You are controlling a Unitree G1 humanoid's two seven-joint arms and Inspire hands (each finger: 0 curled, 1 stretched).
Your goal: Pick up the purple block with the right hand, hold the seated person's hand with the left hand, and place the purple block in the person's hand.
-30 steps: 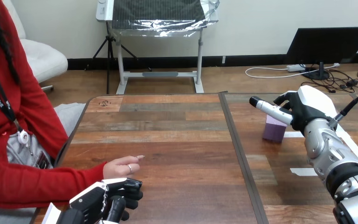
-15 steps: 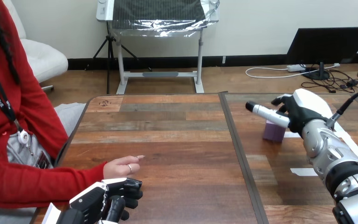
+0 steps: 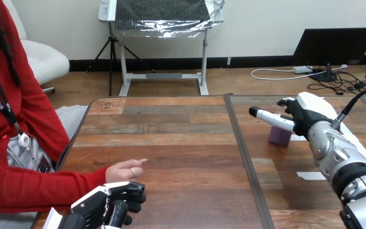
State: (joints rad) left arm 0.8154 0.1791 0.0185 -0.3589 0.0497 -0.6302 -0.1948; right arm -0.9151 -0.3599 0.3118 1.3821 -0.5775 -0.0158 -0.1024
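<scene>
The left hand [image 3: 106, 204] lies just on the near side of the person's hand [image 3: 123, 171]; whether it grips anything cannot be told. Farther off, the right hand [image 3: 309, 116] is spread, one finger straight. The purple block [image 3: 279, 136] stands on the tabletop [image 3: 181, 157] just under that finger.

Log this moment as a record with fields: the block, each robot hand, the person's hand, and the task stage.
Block: small purple block, standing on the brown wooden table, right half
Right hand: right hand open, over the block, thumb stretched out across its upper part; no grasp visible
Left hand: left hand with fingers curled, holding nothing, just on the near side of the person's hand
Person's hand: person's hand resting on the table at the left, empty
Stage: block not yet picked up
</scene>
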